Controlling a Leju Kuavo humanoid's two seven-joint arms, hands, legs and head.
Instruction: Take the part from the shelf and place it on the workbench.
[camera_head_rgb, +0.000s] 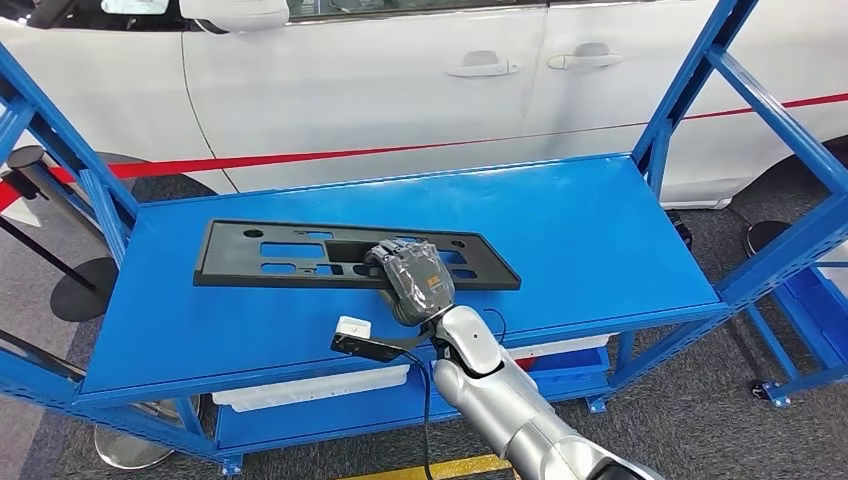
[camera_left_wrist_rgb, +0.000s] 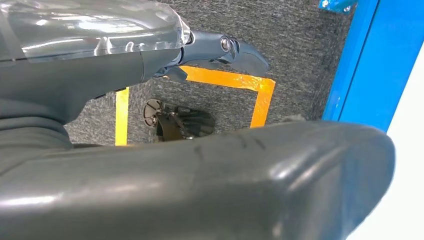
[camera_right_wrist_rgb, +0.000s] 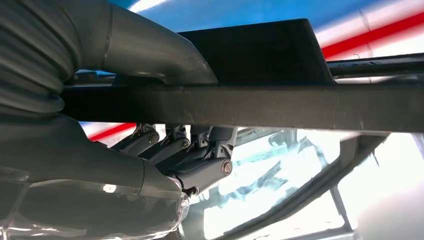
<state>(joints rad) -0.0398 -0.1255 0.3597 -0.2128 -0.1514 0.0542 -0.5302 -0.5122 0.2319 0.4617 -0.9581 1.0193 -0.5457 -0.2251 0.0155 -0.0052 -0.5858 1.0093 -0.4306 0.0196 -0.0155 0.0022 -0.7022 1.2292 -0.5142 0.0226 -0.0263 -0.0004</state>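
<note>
The part (camera_head_rgb: 270, 255) is a long flat black plastic panel with several cut-outs, held in the air above the blue shelf (camera_head_rgb: 580, 230). My right hand (camera_head_rgb: 412, 280) is on its near edge, right of the middle. In the right wrist view the thumb (camera_right_wrist_rgb: 150, 50) lies on one face of the part (camera_right_wrist_rgb: 250, 107) and the fingers (camera_right_wrist_rgb: 200, 167) curl against the other, so the hand grips it. The panel is lifted off the shelf. My left hand (camera_left_wrist_rgb: 150, 150) hangs over the grey floor, holding nothing, one finger (camera_left_wrist_rgb: 240, 52) apart from the thumb (camera_left_wrist_rgb: 225, 185).
A white car (camera_head_rgb: 400, 70) stands close behind the shelf. Blue frame uprights (camera_head_rgb: 690, 90) rise at both ends. A white bin (camera_head_rgb: 310, 385) sits on the lower level. A black stanchion base (camera_head_rgb: 80, 290) is at the left, yellow floor tape (camera_head_rgb: 440, 468) below.
</note>
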